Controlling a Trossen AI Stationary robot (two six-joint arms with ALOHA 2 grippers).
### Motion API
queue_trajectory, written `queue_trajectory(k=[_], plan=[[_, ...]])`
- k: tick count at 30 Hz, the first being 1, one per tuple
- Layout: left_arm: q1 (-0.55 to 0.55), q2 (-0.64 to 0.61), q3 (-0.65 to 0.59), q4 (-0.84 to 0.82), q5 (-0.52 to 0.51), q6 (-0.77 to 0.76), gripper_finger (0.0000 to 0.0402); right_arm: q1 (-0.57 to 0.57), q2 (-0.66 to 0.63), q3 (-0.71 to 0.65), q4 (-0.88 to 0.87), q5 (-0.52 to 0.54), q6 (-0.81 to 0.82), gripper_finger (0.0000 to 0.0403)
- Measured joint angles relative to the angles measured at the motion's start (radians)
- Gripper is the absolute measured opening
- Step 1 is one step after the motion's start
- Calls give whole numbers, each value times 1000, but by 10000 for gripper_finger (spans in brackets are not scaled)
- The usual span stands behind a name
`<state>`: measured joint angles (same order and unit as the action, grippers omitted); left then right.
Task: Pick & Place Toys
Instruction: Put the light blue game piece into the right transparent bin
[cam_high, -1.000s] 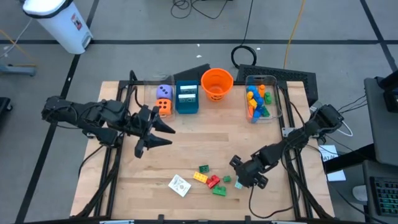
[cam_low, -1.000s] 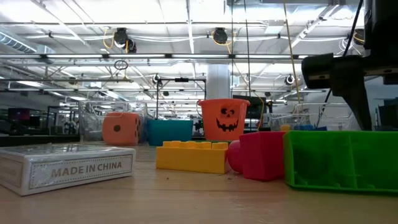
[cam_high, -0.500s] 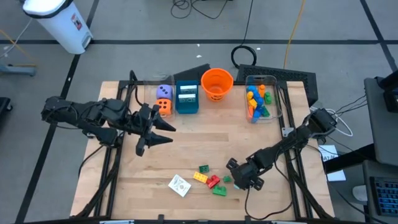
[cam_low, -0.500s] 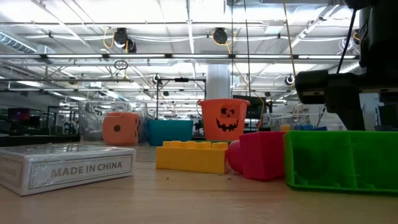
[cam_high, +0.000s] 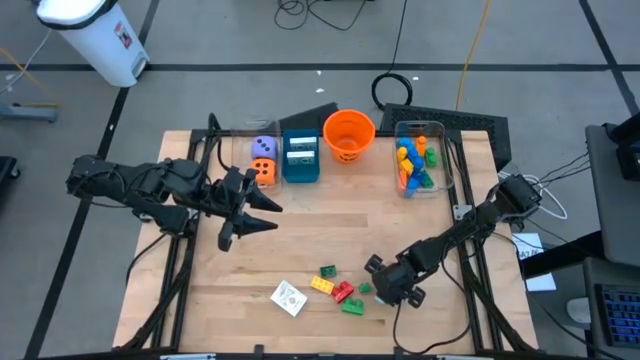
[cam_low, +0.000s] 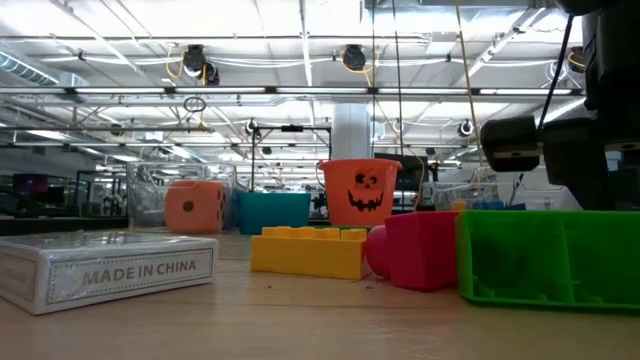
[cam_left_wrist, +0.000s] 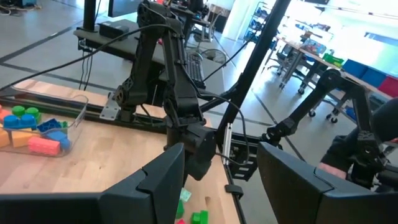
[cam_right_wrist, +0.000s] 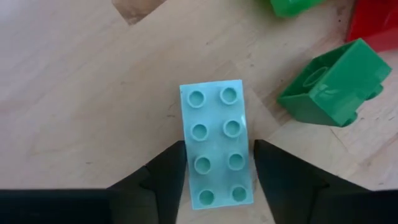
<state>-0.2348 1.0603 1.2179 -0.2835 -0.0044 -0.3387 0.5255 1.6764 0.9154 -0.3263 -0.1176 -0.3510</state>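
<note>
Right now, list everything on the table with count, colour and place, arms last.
Loose bricks: about five; green, yellow, red, pale teal; near edge, right of middle.
Pale teal brick: one, studs up, between the right fingers.
White card box: one, near edge, left of the bricks.
Dice: two, purple and orange, in a clear bin at the far edge.
Teal box: one, far edge, right of the dice.
Orange bucket: one, far edge, middle.
Clear bin: one, far right, holding mixed bricks.
Left gripper: open, hanging left of middle.
Right gripper: fingers either side of the teal brick.
</note>
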Motion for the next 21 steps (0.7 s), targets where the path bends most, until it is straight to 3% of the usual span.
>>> queue_trajectory(k=[6,14,21], plan=[[0,0,0,0,0,0,212,0,0,0,2,8,37,128],[0,0,0,0,0,-2,212,-19,-83,0,-23,101,138,150],[0,0,0,0,3,1,212,-74,-246,0,-97,140,241,137]])
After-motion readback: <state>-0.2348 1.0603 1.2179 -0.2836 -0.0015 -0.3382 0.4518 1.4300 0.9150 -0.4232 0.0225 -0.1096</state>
